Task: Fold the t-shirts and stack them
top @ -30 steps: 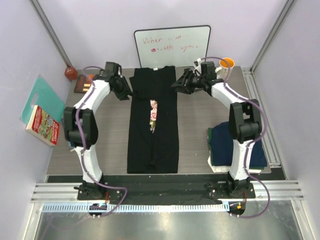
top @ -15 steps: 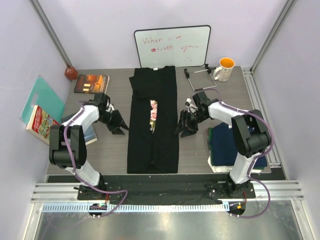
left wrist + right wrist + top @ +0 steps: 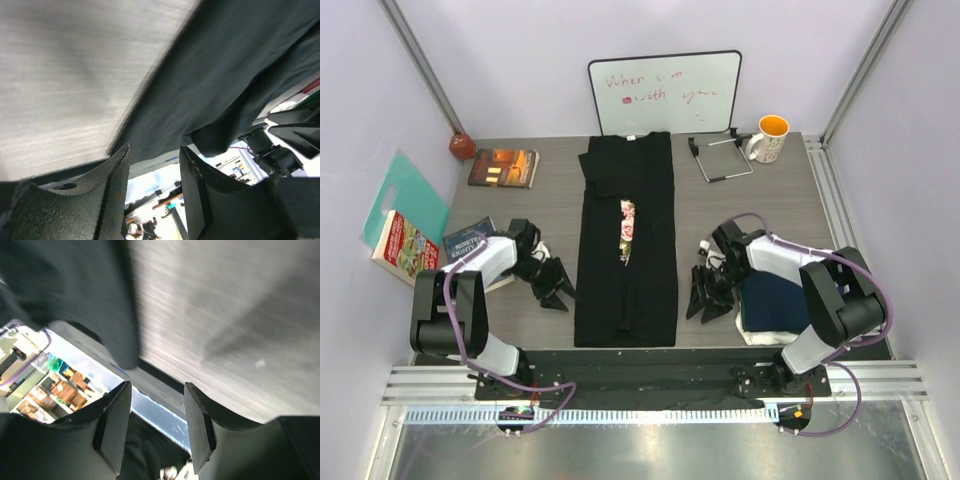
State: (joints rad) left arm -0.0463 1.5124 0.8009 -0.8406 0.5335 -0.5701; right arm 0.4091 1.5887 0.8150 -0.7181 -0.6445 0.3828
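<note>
A large black t-shirt (image 3: 625,250) lies folded into a long strip down the table's middle, a strip of pink-and-white floral print (image 3: 627,230) showing at its centre. My left gripper (image 3: 556,290) is open and empty just left of the shirt's lower part. In the left wrist view its fingers (image 3: 115,195) frame the shirt's lower edge (image 3: 200,115). My right gripper (image 3: 708,298) is open and empty just right of the shirt's lower part. In the right wrist view the shirt's corner (image 3: 90,300) lies beyond the fingers (image 3: 197,425). A folded navy shirt (image 3: 775,295) lies on a white one at the right.
A whiteboard (image 3: 664,92) stands at the back. An orange-lined mug (image 3: 770,138) and a metal frame sit back right. Books (image 3: 504,167) lie at the back left and left edge (image 3: 405,247), with a teal board (image 3: 404,190). The table's near edge (image 3: 640,352) is close below both grippers.
Both arms have swept from the shirt's collar end at the back down towards the near edge, along either side of the shirt. The shirt has not moved.
</note>
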